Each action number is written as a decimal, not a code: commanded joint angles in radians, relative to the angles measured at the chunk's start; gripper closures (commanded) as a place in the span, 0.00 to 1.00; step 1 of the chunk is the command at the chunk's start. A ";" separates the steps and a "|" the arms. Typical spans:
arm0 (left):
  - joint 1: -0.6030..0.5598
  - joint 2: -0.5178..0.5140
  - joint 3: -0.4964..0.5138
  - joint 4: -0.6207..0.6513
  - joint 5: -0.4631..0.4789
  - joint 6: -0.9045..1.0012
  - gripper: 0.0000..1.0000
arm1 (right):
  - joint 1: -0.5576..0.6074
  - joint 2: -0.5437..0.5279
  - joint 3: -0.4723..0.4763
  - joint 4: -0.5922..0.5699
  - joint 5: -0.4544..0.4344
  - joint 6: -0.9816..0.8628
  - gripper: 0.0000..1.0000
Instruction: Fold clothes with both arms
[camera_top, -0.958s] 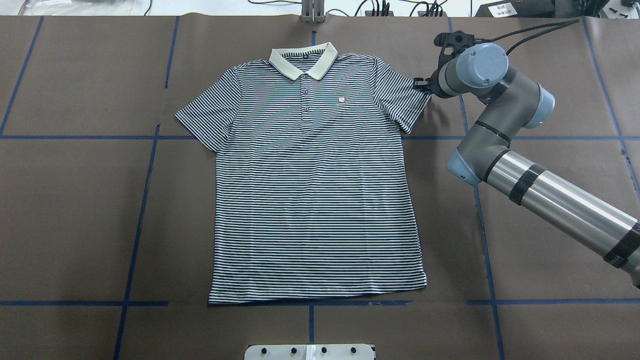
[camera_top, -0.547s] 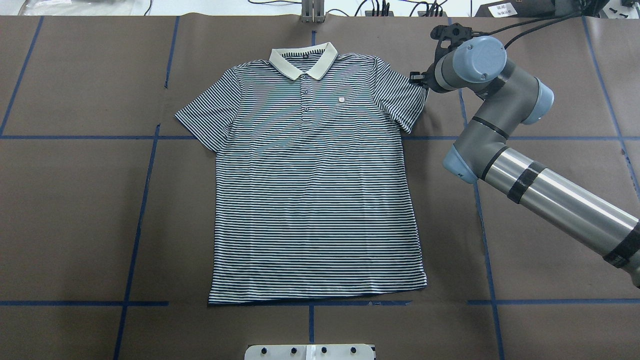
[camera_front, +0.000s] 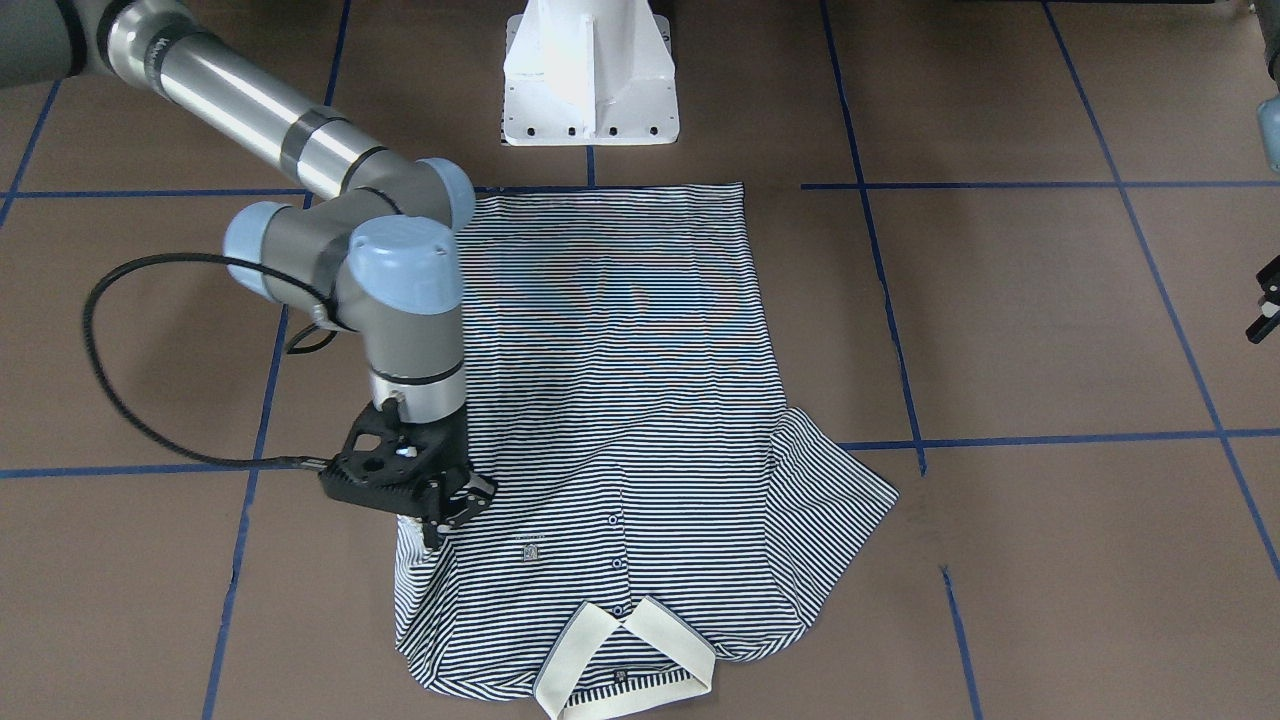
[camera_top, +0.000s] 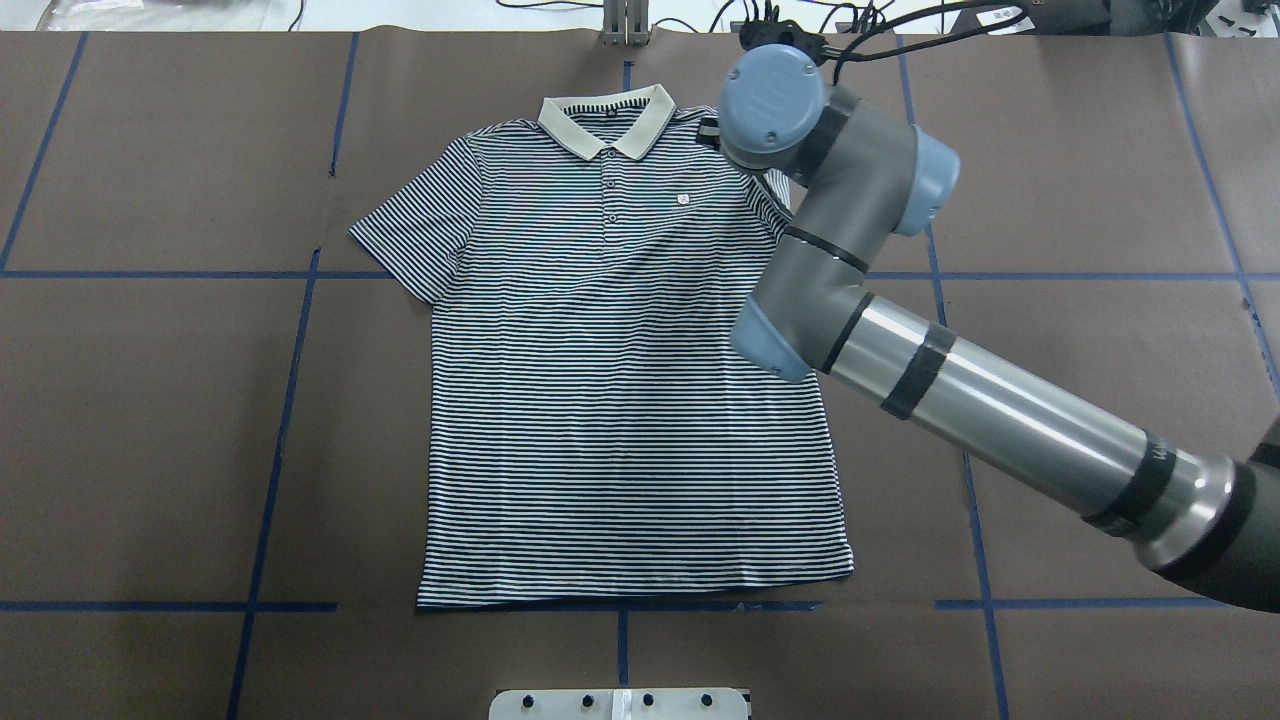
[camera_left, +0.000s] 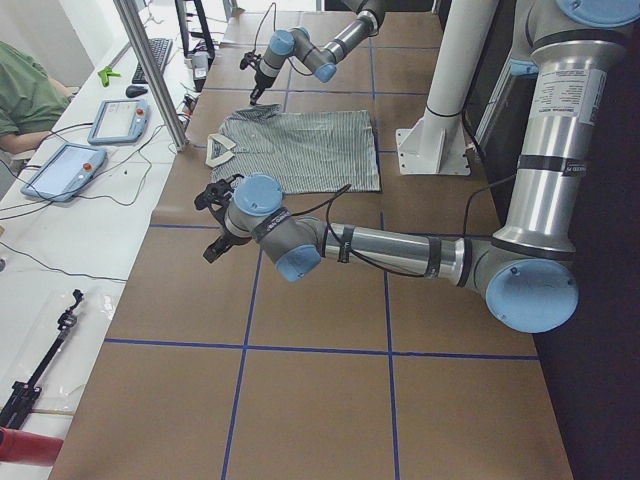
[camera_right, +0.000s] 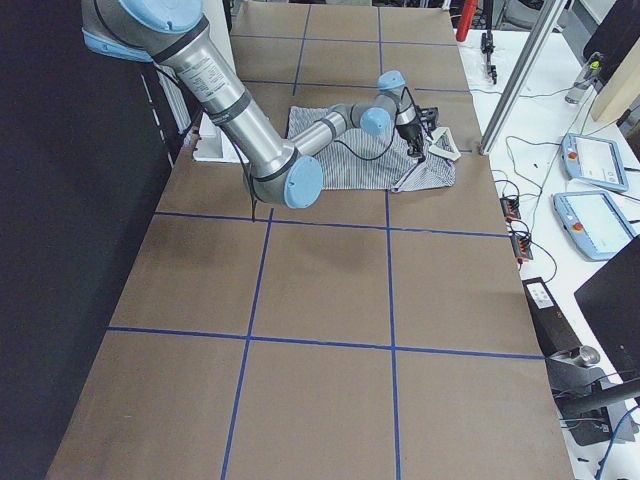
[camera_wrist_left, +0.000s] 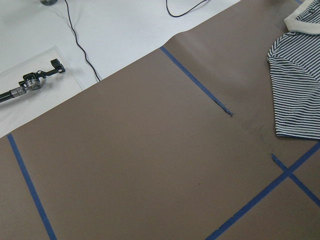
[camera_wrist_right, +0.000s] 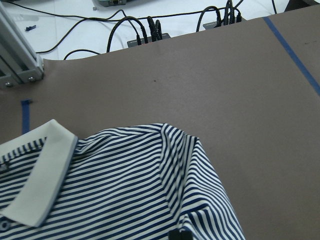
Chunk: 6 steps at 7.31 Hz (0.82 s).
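The striped polo shirt (camera_top: 620, 400) lies flat, front up, with its cream collar (camera_top: 605, 125) at the far edge. My right arm reaches over its right shoulder. In the front-facing view the right gripper (camera_front: 437, 528) is shut on the shirt's sleeve, which is pulled in over the chest (camera_front: 520, 560). From the right end the sleeve hangs lifted under that gripper (camera_right: 420, 150). The other sleeve (camera_top: 415, 235) lies spread out. My left gripper (camera_left: 213, 220) hovers over bare table well left of the shirt. Only its edge (camera_front: 1265, 305) shows in the front-facing view, so I cannot tell its state.
The brown table cover carries blue tape lines (camera_top: 290, 400). The white pedestal base (camera_front: 590, 70) stands at the near edge. An aluminium post (camera_top: 625, 25) and cables (camera_wrist_right: 145, 30) sit beyond the collar. Teach pendants (camera_left: 65, 170) and a seated person (camera_left: 20, 95) are at the white bench.
My right arm has swung left from beside the sleeve to over the shirt's shoulder. It drew the sleeve inward, so the sleeve no longer lies spread on the table.
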 joint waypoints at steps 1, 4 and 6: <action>0.000 0.003 0.000 0.000 0.000 0.000 0.00 | -0.050 0.148 -0.148 -0.042 -0.072 0.125 1.00; 0.000 0.005 0.000 0.000 0.000 -0.002 0.00 | -0.066 0.155 -0.159 -0.041 -0.099 0.075 0.00; 0.005 -0.006 0.000 -0.003 0.002 -0.006 0.00 | -0.032 0.147 -0.116 -0.037 -0.040 -0.046 0.00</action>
